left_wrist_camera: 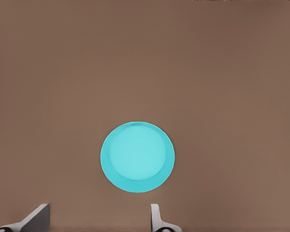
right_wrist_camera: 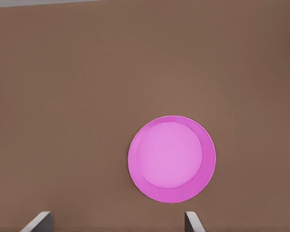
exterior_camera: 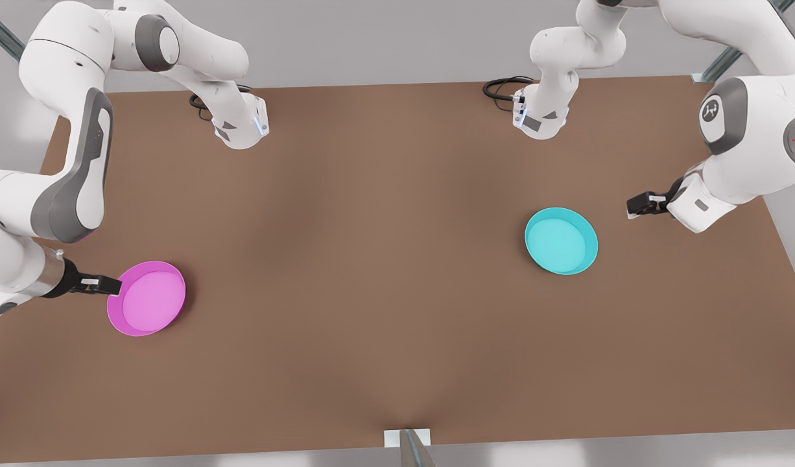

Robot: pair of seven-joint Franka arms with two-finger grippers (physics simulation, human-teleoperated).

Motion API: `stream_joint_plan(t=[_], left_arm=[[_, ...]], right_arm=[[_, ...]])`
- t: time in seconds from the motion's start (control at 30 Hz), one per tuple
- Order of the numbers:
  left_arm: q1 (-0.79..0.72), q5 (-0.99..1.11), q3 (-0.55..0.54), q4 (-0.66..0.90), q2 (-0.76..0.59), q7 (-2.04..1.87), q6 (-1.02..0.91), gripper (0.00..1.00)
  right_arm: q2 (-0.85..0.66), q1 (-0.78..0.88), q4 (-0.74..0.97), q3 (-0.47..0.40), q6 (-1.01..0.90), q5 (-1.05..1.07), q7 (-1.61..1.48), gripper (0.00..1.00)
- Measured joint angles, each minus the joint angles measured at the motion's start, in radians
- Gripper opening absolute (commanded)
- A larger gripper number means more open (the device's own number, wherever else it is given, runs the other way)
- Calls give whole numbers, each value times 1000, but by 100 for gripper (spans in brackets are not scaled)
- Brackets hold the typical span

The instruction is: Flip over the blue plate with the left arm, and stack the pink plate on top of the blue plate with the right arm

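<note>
The blue plate [exterior_camera: 561, 240] lies rim up on the brown table, toward the front view's right. My left gripper [exterior_camera: 632, 206] hovers beyond its rim, farther to the front view's right, and is open and empty. In the left wrist view the blue plate [left_wrist_camera: 137, 157] lies ahead of the left gripper [left_wrist_camera: 99, 218], apart from it. The pink plate [exterior_camera: 146, 298] lies rim up at the front view's left. My right gripper [exterior_camera: 114, 285] is at its edge, open; whether it touches the rim I cannot tell. The right wrist view has the pink plate [right_wrist_camera: 171, 158] ahead of the spread right gripper [right_wrist_camera: 117, 220].
The brown table [exterior_camera: 397, 272] stretches wide between the two plates. Both arm bases with black cables [exterior_camera: 501, 87] stand at the far edge. A small metal post on a white bracket [exterior_camera: 407, 441] sits at the middle of the near edge.
</note>
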Motion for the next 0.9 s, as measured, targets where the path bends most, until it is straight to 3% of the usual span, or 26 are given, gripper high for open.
stream_joint_plan(t=[0.07,0.2,0.4,0.57,0.9], left_arm=[[11,-3,0,-1,7,-2,1,100],[220,-101,0,-82,191,201,12,100],[300,-259,-1,-530,199,594,563,100],[397,-355,-62,-545,281,701,588,100],[399,-404,-98,-545,373,701,616,100]], right_arm=[[1,0,0,1,0,0,0,100],[1,1,0,0,0,-2,2,100],[2,20,0,-1,2,-6,5,100],[4,26,0,-1,3,-6,5,100],[1,43,0,-1,-1,-5,20,100]])
